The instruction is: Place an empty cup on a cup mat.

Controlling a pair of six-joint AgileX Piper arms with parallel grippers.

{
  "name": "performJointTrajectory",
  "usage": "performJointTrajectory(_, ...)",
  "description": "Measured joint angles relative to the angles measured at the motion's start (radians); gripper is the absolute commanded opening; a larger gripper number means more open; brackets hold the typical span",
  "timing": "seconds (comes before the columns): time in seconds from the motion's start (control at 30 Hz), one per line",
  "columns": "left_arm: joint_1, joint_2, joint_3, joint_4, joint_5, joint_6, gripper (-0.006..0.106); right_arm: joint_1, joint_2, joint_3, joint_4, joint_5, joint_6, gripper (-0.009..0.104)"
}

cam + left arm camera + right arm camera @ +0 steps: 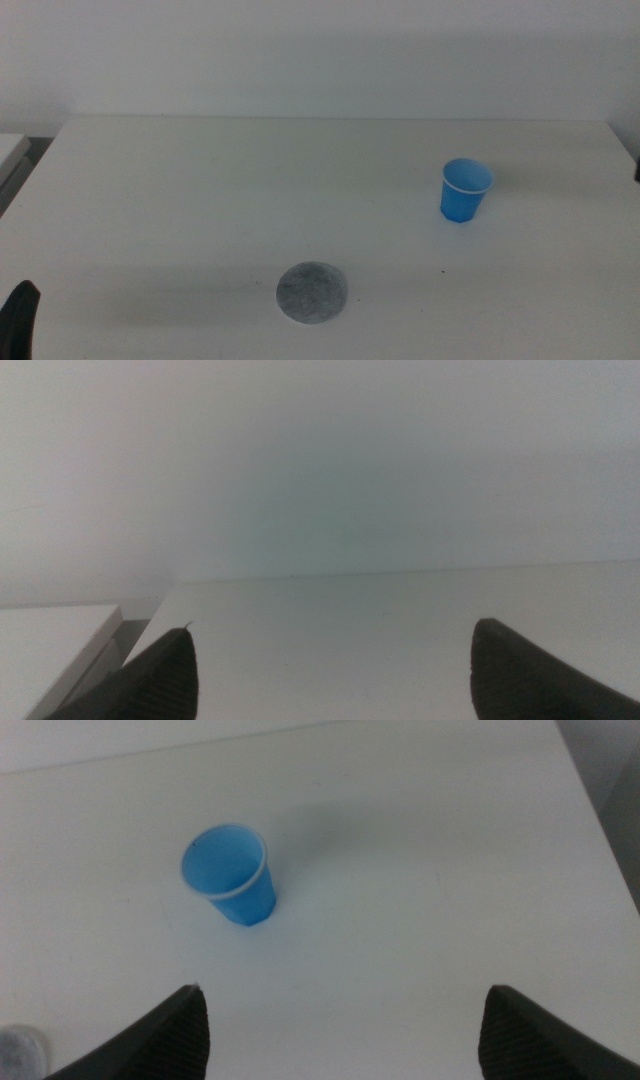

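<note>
The blue cup stands upright and empty on the white table, right of centre. It also shows in the right wrist view. The grey round cup mat lies flat near the table's front, left of the cup and well apart from it; its edge shows in the right wrist view. My right gripper is open and empty, above the table and short of the cup; it is out of the middle view. My left gripper is open and empty, waiting at the front left corner.
The white table ends at a back edge against a pale wall. A white ledge stands off the table's left side, also seen in the left wrist view. The table's right edge is well to the right of the cup.
</note>
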State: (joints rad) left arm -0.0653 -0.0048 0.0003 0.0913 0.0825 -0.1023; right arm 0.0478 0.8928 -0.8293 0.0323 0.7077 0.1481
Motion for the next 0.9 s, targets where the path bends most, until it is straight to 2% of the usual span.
performJointTrajectory(0.53, 0.0, 0.0, 0.0, 0.0, 0.0, 0.0, 0.094, 0.07, 0.538, -0.498, 0.004, 0.144, 0.098, 0.082)
performJointTrajectory(0.9, 0.0, 0.0, 0.0, 0.0, 0.0, 0.0, 0.094, 0.092, 0.827, -0.62, 0.011, 0.139, 0.116, 0.08)
